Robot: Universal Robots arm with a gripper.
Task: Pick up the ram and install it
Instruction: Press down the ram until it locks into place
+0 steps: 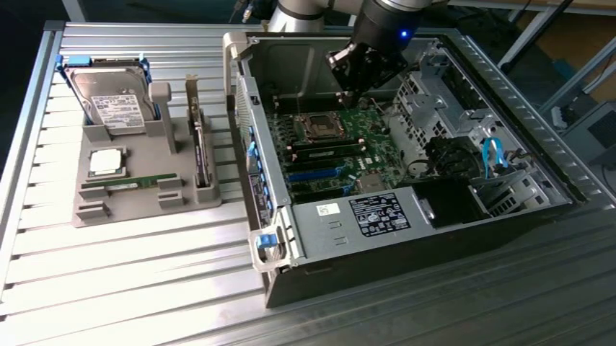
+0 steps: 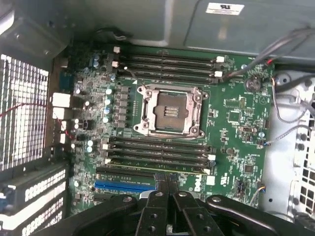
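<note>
The ram, a thin green stick, lies flat in the grey holder at the exterior view's left, outside the computer case. My gripper hangs inside the open case above the motherboard, far from the ram. In the wrist view the gripper is shut, its black fingers pressed together with nothing between them. It hovers just over the memory slots beside the empty CPU socket. A pale green edge runs along the slot closest to the fingers; I cannot tell if a stick sits there.
The holder also carries a hard drive, a square silver CPU chip and an upright dark expansion card. More memory slots lie beyond the socket. A power supply, drive cage and loose cables crowd the case.
</note>
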